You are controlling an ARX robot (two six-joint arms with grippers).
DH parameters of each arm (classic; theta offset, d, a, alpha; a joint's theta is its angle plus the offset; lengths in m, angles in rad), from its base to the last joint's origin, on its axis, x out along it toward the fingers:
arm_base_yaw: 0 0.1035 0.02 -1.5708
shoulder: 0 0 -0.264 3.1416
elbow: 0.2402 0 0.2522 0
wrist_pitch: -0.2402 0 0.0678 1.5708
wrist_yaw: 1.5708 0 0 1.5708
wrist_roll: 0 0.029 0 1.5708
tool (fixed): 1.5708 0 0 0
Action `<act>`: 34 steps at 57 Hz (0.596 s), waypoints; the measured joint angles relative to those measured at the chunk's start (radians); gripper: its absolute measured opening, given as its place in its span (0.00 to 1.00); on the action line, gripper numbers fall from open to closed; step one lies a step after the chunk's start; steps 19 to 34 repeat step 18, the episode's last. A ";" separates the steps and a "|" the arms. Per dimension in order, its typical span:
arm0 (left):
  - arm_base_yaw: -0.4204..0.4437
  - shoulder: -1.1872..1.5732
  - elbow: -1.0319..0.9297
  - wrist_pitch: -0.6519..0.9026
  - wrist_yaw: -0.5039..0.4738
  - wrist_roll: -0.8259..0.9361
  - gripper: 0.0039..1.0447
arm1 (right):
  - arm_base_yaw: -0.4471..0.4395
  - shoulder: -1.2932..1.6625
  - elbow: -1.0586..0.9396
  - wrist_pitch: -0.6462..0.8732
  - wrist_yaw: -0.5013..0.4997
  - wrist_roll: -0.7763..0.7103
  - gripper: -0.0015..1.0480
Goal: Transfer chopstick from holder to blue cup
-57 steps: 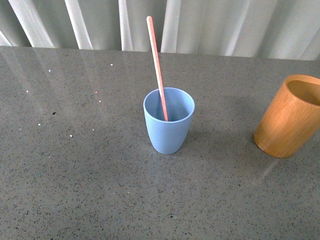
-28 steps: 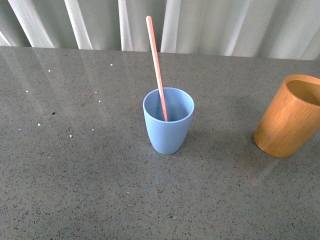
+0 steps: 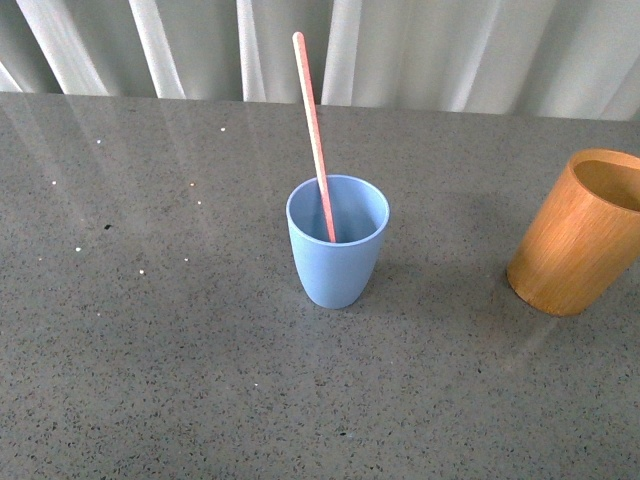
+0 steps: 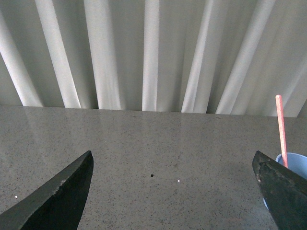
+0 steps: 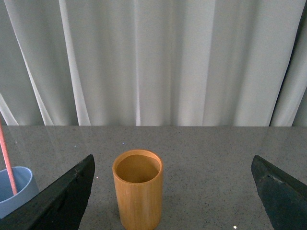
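The light blue cup (image 3: 337,241) stands upright at the middle of the grey table. The pale pink-red chopstick (image 3: 312,128) stands in it, leaning to the back left. The orange-brown holder (image 3: 580,232) stands at the right edge and looks empty. Neither arm shows in the front view. My left gripper (image 4: 172,191) is open and empty over bare table, with the cup (image 4: 293,163) and chopstick (image 4: 281,129) beside one finger. My right gripper (image 5: 172,191) is open and empty, held back from the holder (image 5: 137,189), with the cup (image 5: 17,189) and chopstick (image 5: 6,163) at the frame edge.
The grey speckled table (image 3: 150,330) runs back to a white curtain (image 3: 420,50). A small dark speck (image 3: 107,227) lies at the left.
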 joint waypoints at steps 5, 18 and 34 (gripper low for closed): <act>0.000 0.000 0.000 0.000 0.000 0.000 0.94 | 0.000 0.000 0.000 0.000 0.000 0.000 0.90; 0.000 0.000 0.000 0.000 0.000 0.000 0.94 | 0.000 0.000 0.000 0.000 0.000 0.000 0.90; 0.000 0.000 0.000 0.000 0.000 0.000 0.94 | 0.000 0.000 0.000 0.000 0.000 0.000 0.90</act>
